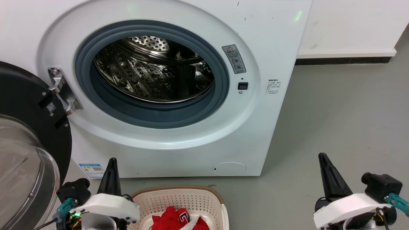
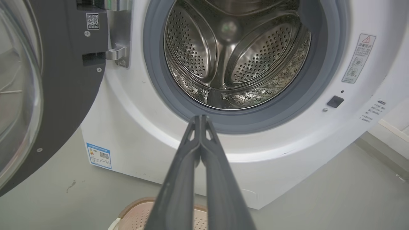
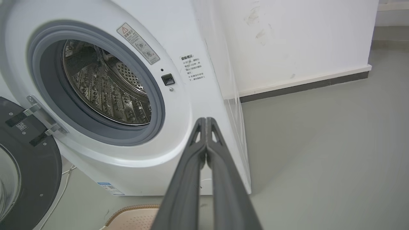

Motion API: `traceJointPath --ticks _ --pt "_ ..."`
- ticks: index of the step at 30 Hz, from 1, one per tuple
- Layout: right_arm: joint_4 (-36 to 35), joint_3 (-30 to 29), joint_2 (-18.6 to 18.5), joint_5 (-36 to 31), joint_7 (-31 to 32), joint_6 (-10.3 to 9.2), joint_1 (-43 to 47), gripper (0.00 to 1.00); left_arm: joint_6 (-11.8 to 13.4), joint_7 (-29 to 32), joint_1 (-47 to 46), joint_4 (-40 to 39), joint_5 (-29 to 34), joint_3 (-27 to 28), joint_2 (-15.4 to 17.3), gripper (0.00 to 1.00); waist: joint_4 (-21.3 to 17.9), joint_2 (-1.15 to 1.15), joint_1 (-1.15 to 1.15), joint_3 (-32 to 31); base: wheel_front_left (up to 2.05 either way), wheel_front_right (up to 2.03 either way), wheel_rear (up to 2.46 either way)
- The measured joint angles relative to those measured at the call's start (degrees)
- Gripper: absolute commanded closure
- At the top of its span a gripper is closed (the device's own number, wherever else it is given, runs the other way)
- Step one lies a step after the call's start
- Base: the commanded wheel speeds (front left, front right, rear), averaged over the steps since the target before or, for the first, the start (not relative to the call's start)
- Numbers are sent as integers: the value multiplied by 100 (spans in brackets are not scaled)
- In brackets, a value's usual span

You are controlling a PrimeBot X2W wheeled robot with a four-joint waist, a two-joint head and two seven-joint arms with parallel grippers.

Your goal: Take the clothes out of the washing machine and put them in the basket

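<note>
On my head camera the washing machine (image 1: 166,143) sits at 11 o'clock, its door (image 1: 28,153) swung wide at 8 o'clock and the steel drum (image 1: 153,76) in plain sight. The clothes (image 1: 174,218) (red, with white and black trim) lie in the basket (image 1: 179,189) on the floor (image 1: 335,121) at 6 o'clock. My left gripper (image 1: 112,161) at 7 o'clock and right gripper (image 1: 322,157) at 4 o'clock each have their fingers pressed together, gripping nothing.

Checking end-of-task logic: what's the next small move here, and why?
Likely stop and end the task, no further reach: the drum of the washing machine looks bare, the clothes lie in the basket, and the left gripper and right gripper are shut, empty.
</note>
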Motion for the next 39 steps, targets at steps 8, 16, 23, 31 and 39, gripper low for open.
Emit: traceJointPath --ticks 8,16,23,31,39 --pt "81 -26 -29 880 97 -1 -57 100 -78 169 0 -33 -803 41 -3 100 13 0 0 -3 0 0 0" --pt "153 -67 -57 1664 199 -1 -117 100 -130 347 0 -49 -1532 83 -10 100 26 0 0 -6 0 0 0" --pt "210 -103 -75 2287 288 -1 -160 100 -166 480 -1 -57 -2105 123 -15 100 37 0 0 -9 0 0 0" --pt "268 -145 -86 2942 366 -1 -211 100 -218 645 -26 -65 -2728 174 -23 100 50 0 0 -12 0 0 0" --pt "324 -193 -93 3538 461 -1 -249 100 -267 781 -36 -74 -3304 226 -27 100 63 0 0 -15 0 0 0"
